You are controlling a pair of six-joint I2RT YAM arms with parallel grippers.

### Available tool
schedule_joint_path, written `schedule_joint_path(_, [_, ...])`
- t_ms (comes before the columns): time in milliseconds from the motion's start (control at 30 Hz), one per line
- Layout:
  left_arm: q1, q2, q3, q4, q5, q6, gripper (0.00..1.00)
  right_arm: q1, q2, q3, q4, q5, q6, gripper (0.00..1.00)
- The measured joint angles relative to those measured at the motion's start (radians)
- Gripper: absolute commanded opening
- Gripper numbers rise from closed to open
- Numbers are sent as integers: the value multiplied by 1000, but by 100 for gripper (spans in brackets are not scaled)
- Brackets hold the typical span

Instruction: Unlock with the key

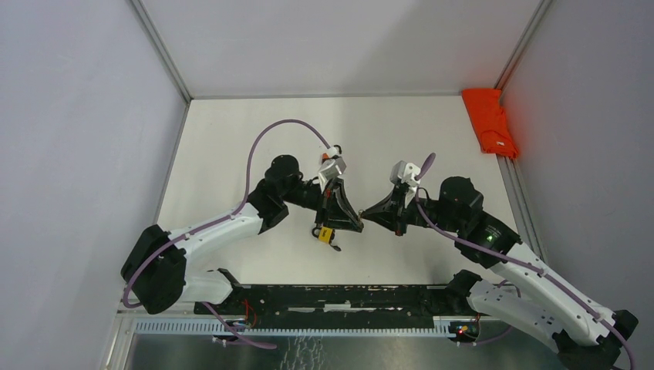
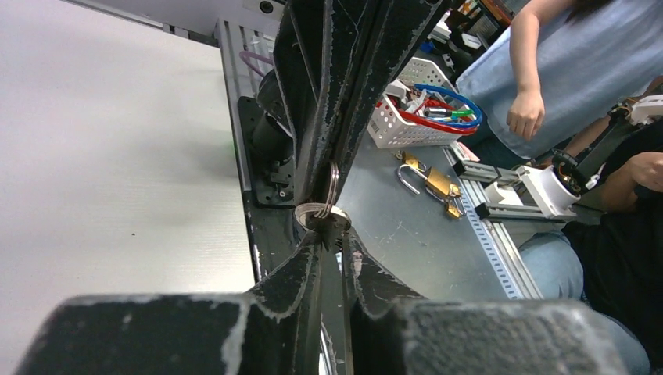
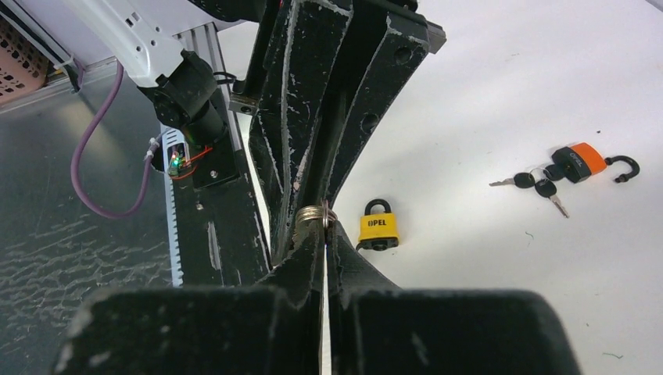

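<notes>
A yellow padlock [image 1: 325,233] [image 3: 378,227] lies on the white table, under the spot where both grippers meet tip to tip. The silver key [image 2: 327,219] hangs on a key ring [image 3: 313,214] between them, above the table. My left gripper [image 1: 356,223] [image 2: 331,234] is shut on the key's toothed blade. From the opposite side, my right gripper [image 1: 369,213] [image 3: 322,226] is shut on the key ring. The padlock's shackle looks closed. Nothing touches the padlock.
An orange padlock [image 3: 582,160] with its shackle open lies further off with black-headed keys [image 3: 539,186]. An orange cloth [image 1: 490,119] sits at the back right corner. Off the table stand a white basket [image 2: 406,117], a brass padlock [image 2: 434,181] and people [image 2: 578,70].
</notes>
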Motion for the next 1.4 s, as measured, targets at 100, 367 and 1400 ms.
schedule_joint_path(100, [-1,0,13,-33,-3,15,10,1,-7,2,-7,2,-5,0])
schedule_joint_path(367, [-6,-1,48,-137,-34,78,2,3,-46,3,-53,24,-12,0])
schedule_joint_path(1400, [-10,-33,121,-434,-152,214,2,3,-60,-27,-210,84,-38,36])
